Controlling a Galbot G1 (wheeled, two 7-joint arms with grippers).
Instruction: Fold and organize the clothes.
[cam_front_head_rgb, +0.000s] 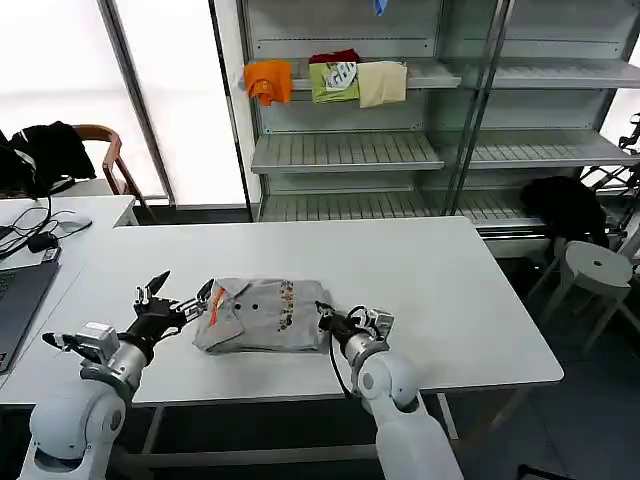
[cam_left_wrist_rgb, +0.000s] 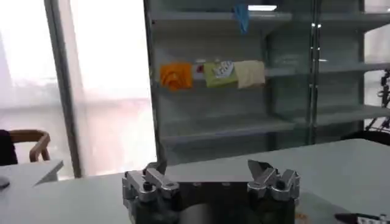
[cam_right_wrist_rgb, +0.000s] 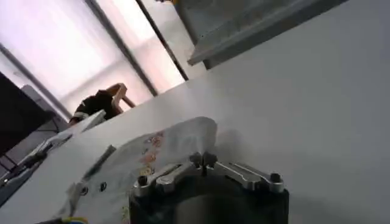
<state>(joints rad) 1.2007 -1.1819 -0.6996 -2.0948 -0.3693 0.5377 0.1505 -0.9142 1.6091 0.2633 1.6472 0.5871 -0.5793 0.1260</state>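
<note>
Left gripper (cam_front_head_rgb: 181, 292) hovers spread just left of the folded grey shirt (cam_front_head_rgb: 262, 316) on the white table (cam_front_head_rgb: 440, 290); right gripper (cam_front_head_rgb: 324, 315), pressed together, sits at its right edge. Soft, light, floppy: best pinched at an edge.

head camera high, wrist cameras low, perhaps table-level

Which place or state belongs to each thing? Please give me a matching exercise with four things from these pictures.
Things:
1. folded light grey cotton shirt
2. left gripper
3. right gripper
4. small orange folded cloth

Places or states:
a. fingers shut, at the shirt's right edge
b. on the upper rack shelf
c. fingers open, at the shirt's collar end
d. lying on the white table

Pairs: 1-d, 2-c, 3-a, 4-b
</note>
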